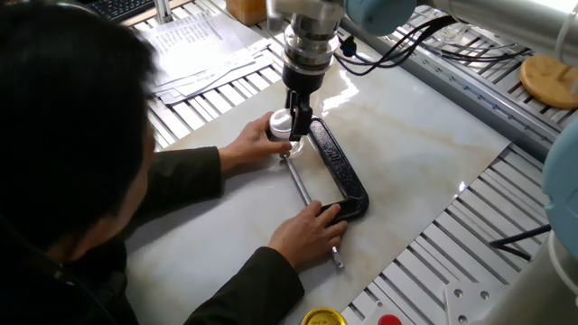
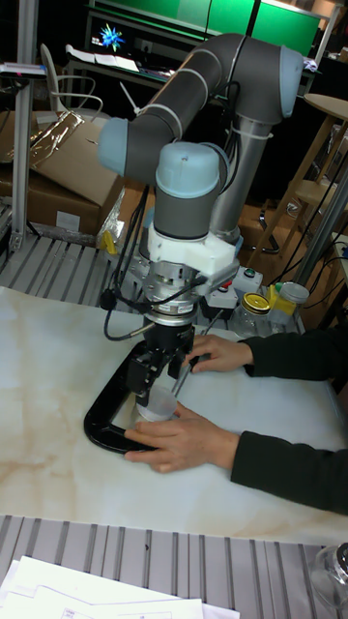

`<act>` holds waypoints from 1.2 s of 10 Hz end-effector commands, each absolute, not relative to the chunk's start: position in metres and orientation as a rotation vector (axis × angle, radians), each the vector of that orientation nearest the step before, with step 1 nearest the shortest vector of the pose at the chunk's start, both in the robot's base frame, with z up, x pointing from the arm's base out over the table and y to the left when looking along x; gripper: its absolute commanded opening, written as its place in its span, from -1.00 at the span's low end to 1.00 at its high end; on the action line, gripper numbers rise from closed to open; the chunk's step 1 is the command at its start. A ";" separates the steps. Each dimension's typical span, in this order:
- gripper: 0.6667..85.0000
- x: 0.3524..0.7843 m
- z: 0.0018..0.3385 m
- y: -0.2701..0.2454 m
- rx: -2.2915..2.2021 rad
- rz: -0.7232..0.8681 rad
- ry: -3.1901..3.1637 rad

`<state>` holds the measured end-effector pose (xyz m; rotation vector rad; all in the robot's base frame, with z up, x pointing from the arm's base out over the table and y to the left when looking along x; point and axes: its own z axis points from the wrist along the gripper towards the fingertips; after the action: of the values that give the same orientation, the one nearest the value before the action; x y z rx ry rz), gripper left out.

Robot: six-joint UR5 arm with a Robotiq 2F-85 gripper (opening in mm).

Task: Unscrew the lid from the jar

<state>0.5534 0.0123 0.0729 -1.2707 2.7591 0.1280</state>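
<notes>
Whitish lid (image 1: 281, 121) sits just below the gripper's (image 1: 289, 125) open fingers; your hand (image 1: 256, 143) beside them risks pinching if the jar (image 2: 155, 409) spins.

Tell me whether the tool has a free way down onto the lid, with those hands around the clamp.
Probably yes. The tool hangs right at the lid, coming from above. One hand steadies the jar from the side and the other hand rests at the clamp's far end, so neither covers the top.
</notes>
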 end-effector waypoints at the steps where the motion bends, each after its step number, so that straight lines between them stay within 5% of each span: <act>1: 0.93 0.555 0.073 -0.003 -0.991 0.119 2.925; 4: 0.90 0.558 0.069 0.005 -0.782 0.206 3.013; 12: 0.76 0.570 0.067 -0.015 -0.780 0.018 3.039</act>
<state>0.5654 -0.0102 0.0681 -0.7790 3.0402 0.0484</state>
